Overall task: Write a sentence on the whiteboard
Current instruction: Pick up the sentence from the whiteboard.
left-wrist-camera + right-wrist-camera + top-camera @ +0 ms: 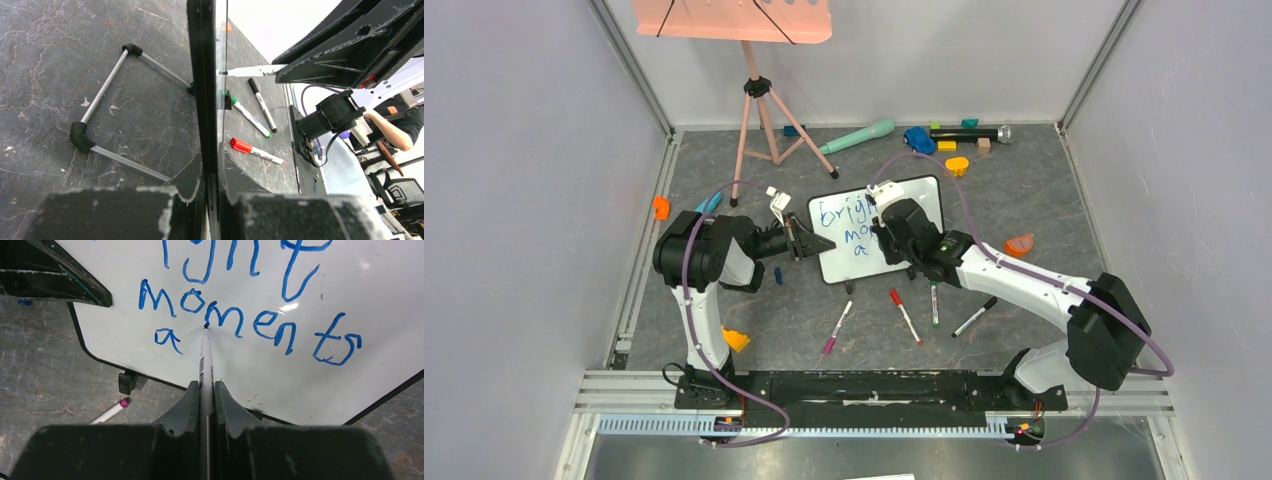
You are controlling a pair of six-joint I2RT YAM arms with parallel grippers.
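Counter (1024,190) of dark marbled grey between pale walls. At far left of the top view, small orange piece (661,207) by the wall. Lower down, beside the left arm, yellow-orange wedge (736,340). At upper left, salmon music stand (759,110) on its tripod, well apart from the work.

Next, left fingers (816,243) reaching rightward, closed narrow on the left edge of the whiteboard (836,262). In the left wrist view, black frame seen edge-on, running straight down between the two pads. Behind the board there, wire prop (100,95) of silver rods with black elbows, flat on the counter and meeting the board's back.

At centre of the top view, whiteboard standing tilted. At lower left of the right wrist view, one black foot (127,382) on the counter. On the board's face, sentence (240,320) in blue: cropped "ight" along the top, "moments" beneath, a lone "a" starting the third line.

Over the board's right half, right fingers (194,399) clamped tight on white-barrelled marker (206,355). Tip on the white surface at the foot of the second "m" of "moments", right of the "a".

Below the board, loose on the counter, left to right: magenta-capped marker (837,328), red marker (905,316), green marker (934,302), black marker (975,316). Along the back wall, teal club-shaped toy (856,137), blue toy car (919,139), black rod (969,133) with a silver head. At right, orange half-round piece (1020,244).
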